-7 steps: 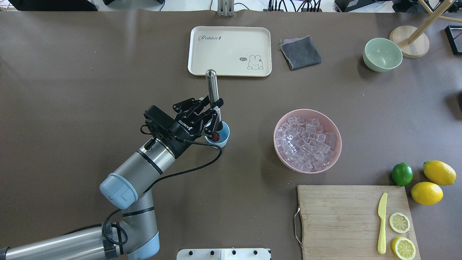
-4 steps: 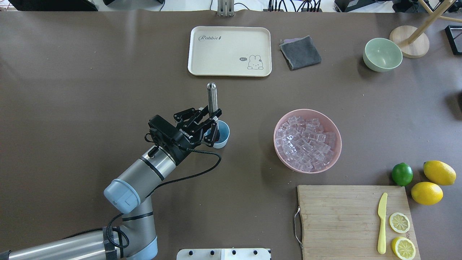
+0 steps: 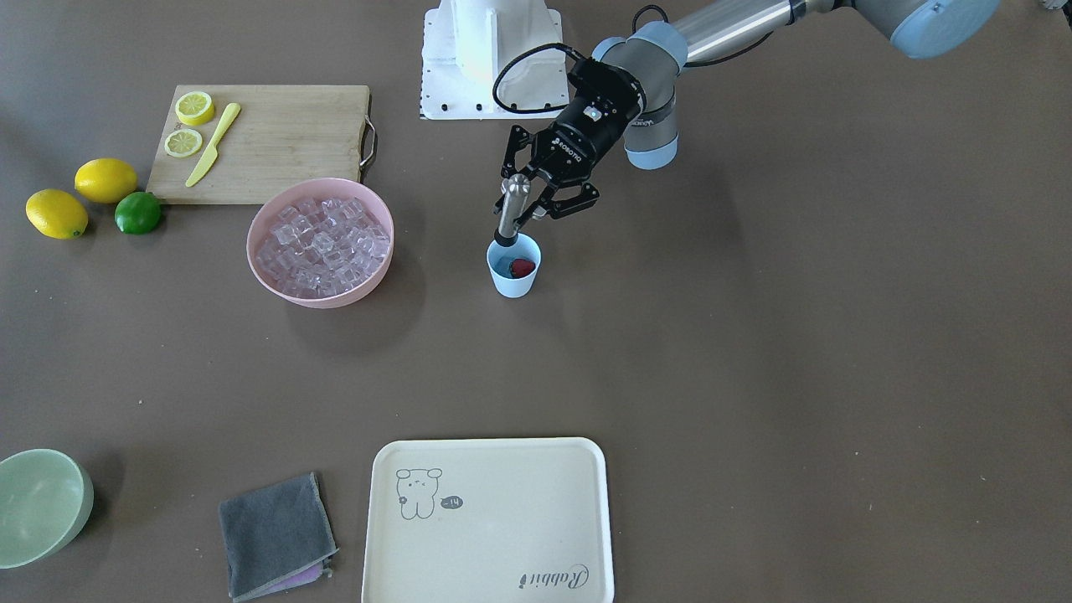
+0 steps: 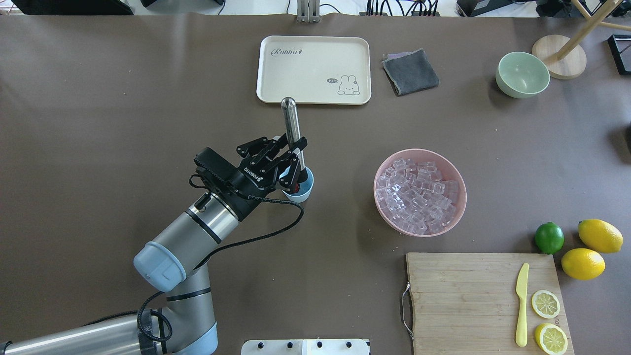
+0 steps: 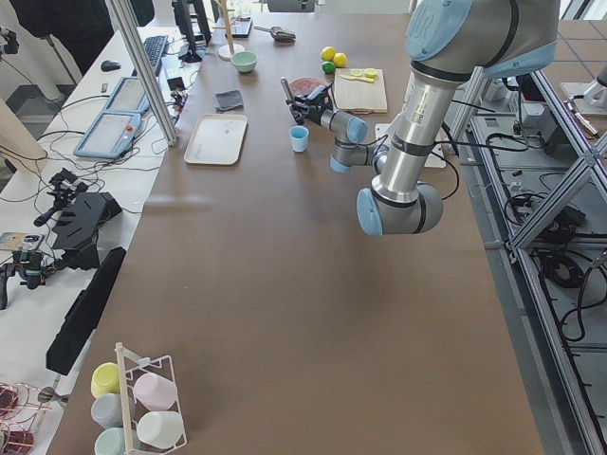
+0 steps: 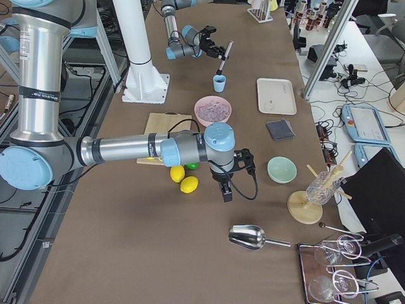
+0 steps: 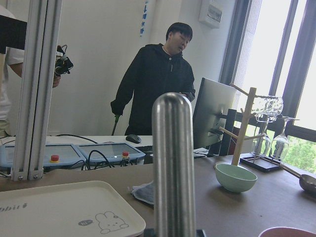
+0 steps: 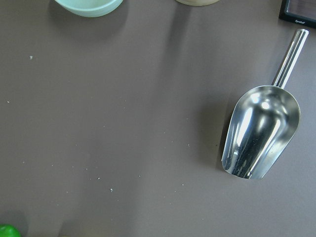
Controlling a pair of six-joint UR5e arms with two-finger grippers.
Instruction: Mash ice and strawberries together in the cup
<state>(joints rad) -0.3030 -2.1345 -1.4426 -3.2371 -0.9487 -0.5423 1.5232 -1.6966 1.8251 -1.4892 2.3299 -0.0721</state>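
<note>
Left tool [image 4: 297, 165] is clamped on a metal rod [image 4: 292, 123], whose lower end hovers just above the blue cup [image 3: 512, 283], strawberry [image 3: 523, 268] inside. Nothing braces that light cup, so an off-centre push could tip it. Ice [image 3: 322, 243] sits in a pink bowl [image 3: 321, 300] off to the side. Plain brown worktop [image 4: 148, 98]. Further out there's a tray [image 4: 305, 74], windows [image 7: 296, 49] and a person [image 7: 155, 94]. Right tool [image 6: 226, 190]: wide open, holding nothing.

Illumination is bright, even and diffuse across the brown desk [image 4: 98, 98]; shadows are soft and short, the plainest lying beside the pink bowl [image 3: 322, 301] and the cup [image 3: 512, 285] in the front-facing view. In the left wrist view daylight enters through the windows [image 7: 296, 59], which wash out largely to white, and a pale sheen runs down the metal rod [image 7: 173, 163]. Glare sits on the steel scoop [image 8: 259, 133] in the right wrist view; the overhead picture is sharp, while the side views stretch towards their edges.
</note>
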